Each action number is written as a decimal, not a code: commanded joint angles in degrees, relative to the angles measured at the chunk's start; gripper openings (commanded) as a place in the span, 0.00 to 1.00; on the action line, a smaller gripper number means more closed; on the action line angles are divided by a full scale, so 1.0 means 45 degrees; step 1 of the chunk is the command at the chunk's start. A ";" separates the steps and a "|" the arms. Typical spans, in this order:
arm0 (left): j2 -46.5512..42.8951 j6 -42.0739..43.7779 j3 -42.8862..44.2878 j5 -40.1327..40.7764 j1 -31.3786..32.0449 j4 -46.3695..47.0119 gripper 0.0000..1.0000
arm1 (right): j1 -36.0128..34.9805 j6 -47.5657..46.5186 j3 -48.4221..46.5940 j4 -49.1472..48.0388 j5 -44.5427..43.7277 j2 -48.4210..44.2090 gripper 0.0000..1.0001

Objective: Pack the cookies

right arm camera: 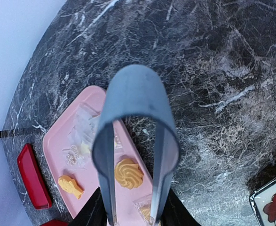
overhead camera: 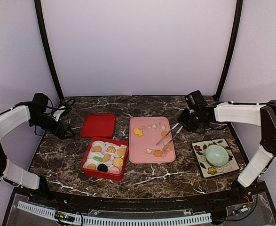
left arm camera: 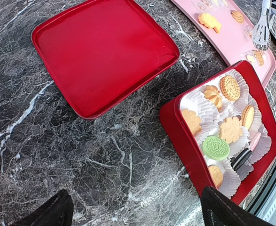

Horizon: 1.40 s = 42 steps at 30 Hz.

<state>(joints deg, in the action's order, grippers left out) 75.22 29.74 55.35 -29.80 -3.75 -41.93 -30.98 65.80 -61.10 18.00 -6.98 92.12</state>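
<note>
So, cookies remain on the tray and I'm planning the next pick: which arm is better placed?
Right. The right gripper holds tongs over the cookies on the tray; the left gripper hangs open beside the lid.

The table (overhead camera: 142,178) has a dark top that looks like marble, with white veins. It is polished and it reflects light near the front edge. The lid (left arm camera: 105,52) is red plastic, smooth, with a soft shine. The box (left arm camera: 177,136) looks the same plastic, glossy on its wall. The cups (left arm camera: 200,104) in it are thin white paper, pleated and matt. The cookies (left arm camera: 230,87) look dry and matt, with pressed patterns. The tray (overhead camera: 147,141) is pink plastic, smooth, nearly matt. The wrappers (right arm camera: 83,132) on it are clear film, creased and shiny. The tongs (right arm camera: 135,92) are grey metal with a dull brushed finish. The plate (overhead camera: 201,162) and the bowl (overhead camera: 216,154) look like glazed ceramic, smooth and glossy.
</note>
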 commanded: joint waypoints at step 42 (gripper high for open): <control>0.7965 -0.3737 0.4666 0.0644 0.0023 0.2568 0.57 | -0.3131 -0.2891 -0.1890 0.0482 -0.4065 -0.1079 0.66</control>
<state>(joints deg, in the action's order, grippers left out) 109.95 14.31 74.67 -24.64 -3.75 -27.90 -41.69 56.88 -66.06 17.67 -18.31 85.73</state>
